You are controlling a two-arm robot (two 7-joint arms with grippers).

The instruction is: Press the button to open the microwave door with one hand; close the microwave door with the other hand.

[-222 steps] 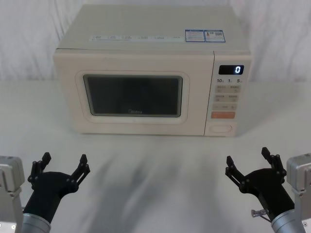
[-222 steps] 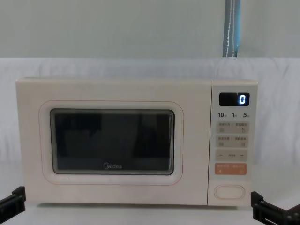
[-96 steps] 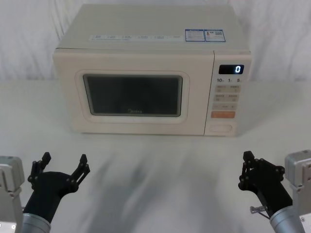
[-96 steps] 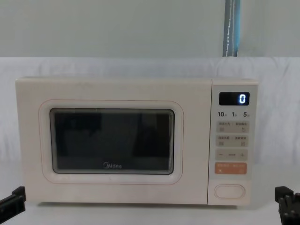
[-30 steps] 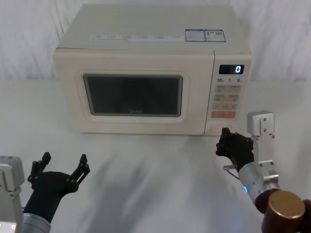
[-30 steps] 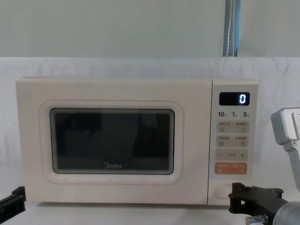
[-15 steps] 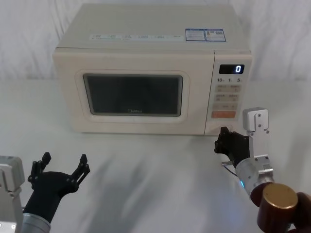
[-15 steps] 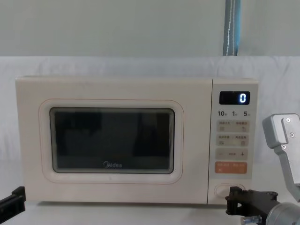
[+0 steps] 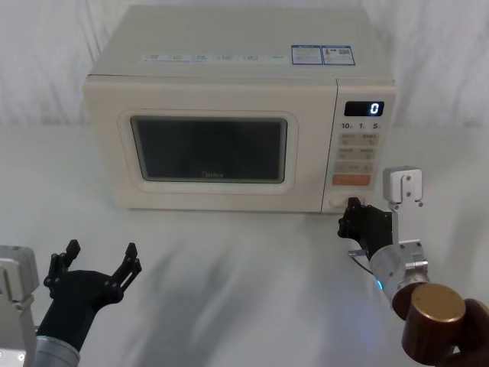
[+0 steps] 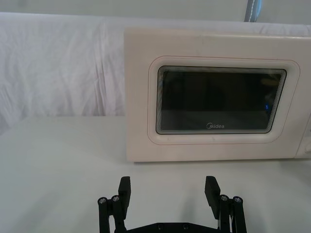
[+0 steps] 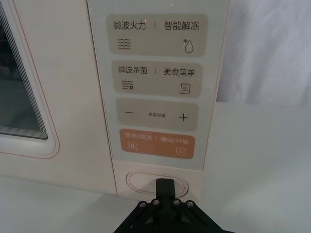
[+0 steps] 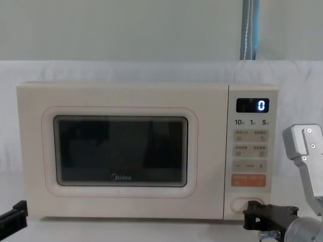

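Cream button sat lowest on the microwave panel; right gripper, fingers pressed together, was at it. Microwave door was shut: press unfinished, closing left. Left gripper was spread, parked near the desk's front-left.

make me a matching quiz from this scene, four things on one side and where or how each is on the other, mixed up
Things:
1. right gripper
2. left gripper
3. microwave door
4. display

States:
A. shut
B. fingers spread, low, well short of the microwave
C. shows 0
D. fingers together, at the button

Pairs: 1-D, 2-B, 3-A, 4-C
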